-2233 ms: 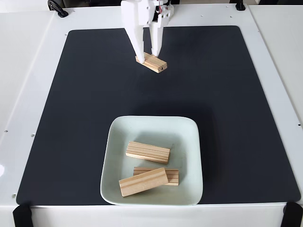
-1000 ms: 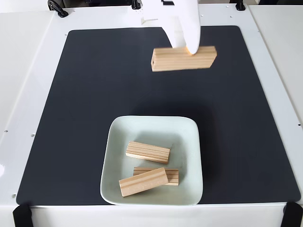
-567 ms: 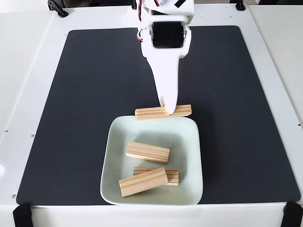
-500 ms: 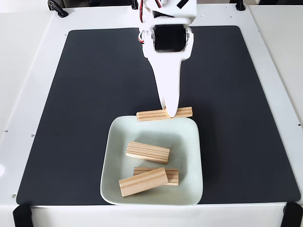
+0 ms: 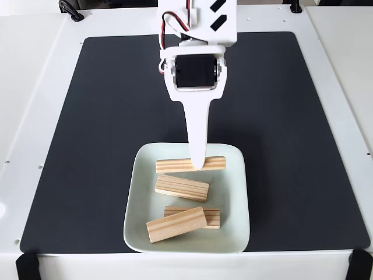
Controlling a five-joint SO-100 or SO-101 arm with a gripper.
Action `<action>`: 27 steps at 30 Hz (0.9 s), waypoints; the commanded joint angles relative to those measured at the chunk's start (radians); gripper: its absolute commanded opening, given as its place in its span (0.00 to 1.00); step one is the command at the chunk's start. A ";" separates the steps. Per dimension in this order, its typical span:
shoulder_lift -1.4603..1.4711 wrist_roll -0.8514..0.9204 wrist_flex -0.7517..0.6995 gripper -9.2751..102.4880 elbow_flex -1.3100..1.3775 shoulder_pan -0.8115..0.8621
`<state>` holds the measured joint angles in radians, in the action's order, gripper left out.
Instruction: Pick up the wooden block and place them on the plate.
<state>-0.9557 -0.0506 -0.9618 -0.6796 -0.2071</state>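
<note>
In the fixed view my white gripper (image 5: 198, 165) reaches down from the top and is shut on a wooden block (image 5: 175, 165), held lengthwise left to right over the far part of the plate (image 5: 239, 192). That block does not touch the plate. The plate is a pale mint-white square dish near the mat's front edge. Three more wooden blocks lie in it: one (image 5: 182, 188) across the middle, one (image 5: 213, 216) towards the front right, and one (image 5: 176, 224) resting at an angle partly over that one.
A black mat (image 5: 105, 116) covers the white table (image 5: 35, 70). A black clamp (image 5: 70, 10) sits at the table's back left, with black feet at both front corners.
The gripper picked the block up from the far part of the mat, carried it towards the front and brought it down over the plate's far part. The three blocks in the plate stayed put.
</note>
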 commanded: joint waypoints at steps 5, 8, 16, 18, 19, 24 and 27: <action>0.040 -0.003 -0.006 0.08 0.081 0.037; 0.040 -0.002 -0.006 0.08 0.067 0.041; 0.035 -0.002 -0.127 0.30 0.067 0.038; 0.035 -0.002 -0.140 0.38 0.067 0.037; 0.034 -0.002 -0.140 0.42 0.067 0.035; 0.032 -0.002 -0.140 0.47 0.075 0.031; 0.031 -0.002 -0.140 0.47 0.081 0.029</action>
<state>-0.8989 -0.0506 -1.0968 -0.6489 -0.1687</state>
